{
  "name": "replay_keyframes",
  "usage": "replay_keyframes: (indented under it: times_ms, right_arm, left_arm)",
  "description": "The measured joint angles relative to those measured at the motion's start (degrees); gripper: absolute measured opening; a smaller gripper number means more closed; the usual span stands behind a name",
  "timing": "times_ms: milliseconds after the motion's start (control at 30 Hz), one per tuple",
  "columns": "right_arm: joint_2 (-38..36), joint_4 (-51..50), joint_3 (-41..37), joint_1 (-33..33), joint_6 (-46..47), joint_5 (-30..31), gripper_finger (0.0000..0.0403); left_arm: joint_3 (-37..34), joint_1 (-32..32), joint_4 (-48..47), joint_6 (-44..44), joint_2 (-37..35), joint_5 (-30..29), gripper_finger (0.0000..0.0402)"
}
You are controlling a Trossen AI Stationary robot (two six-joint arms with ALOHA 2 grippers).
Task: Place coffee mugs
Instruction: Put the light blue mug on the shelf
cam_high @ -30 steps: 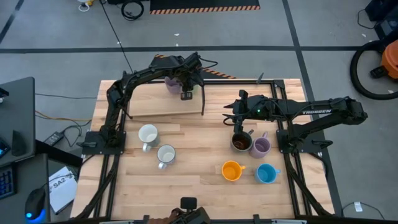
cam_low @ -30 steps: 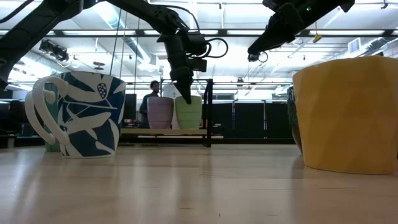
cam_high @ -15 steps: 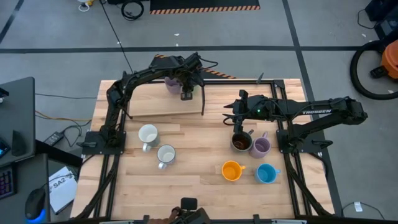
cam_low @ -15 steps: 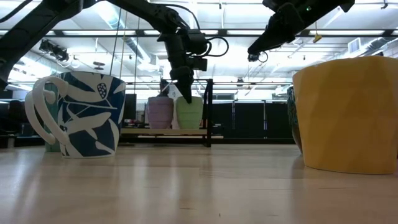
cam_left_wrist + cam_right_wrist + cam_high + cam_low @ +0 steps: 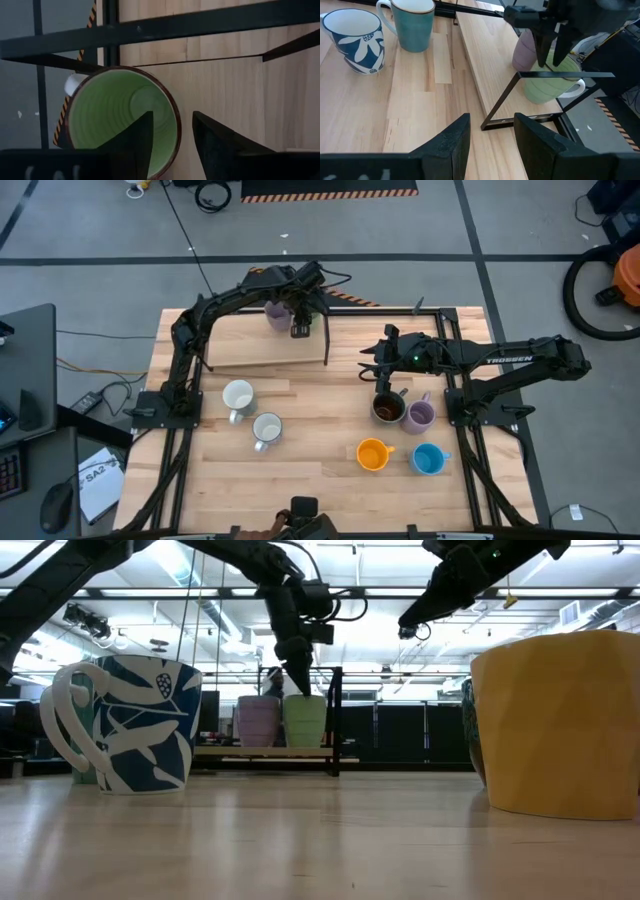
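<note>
Your left gripper has spread and lifted since a second ago, straddling the green mug's rim.
The mug stands on the raised shelf at 12 o'clock; glazed ceramic, rigid, slippery, chippable, so pinch the wall. The right gripper hovers parted.

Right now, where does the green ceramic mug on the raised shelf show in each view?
High: hidden under the left arm's fingers.
Low: centre, green ceramic mug.
Left wrist: lower left.
Right wrist: right, behind the frame.
Shared landmark: lilac ceramic mug beside it.
</note>
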Motion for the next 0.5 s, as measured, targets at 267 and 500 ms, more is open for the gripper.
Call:
replay_keyframes:
  times_ms: [267, 500]
  right_arm:
    - [0.0, 0.0, 0.0, -0.1, -0.2, 0.0, 0.0158]
    - [0.0, -1.3, 0.0, -0.1, -0.2, 0.0, 0.0158]
  left_arm:
    - [5.2, 0.0, -5.0, -0.1, -0.1, -0.6, 0.0154]
    - [14.9, -0.8, -20.9, -8.7, -0.3, -1.0, 0.0153]
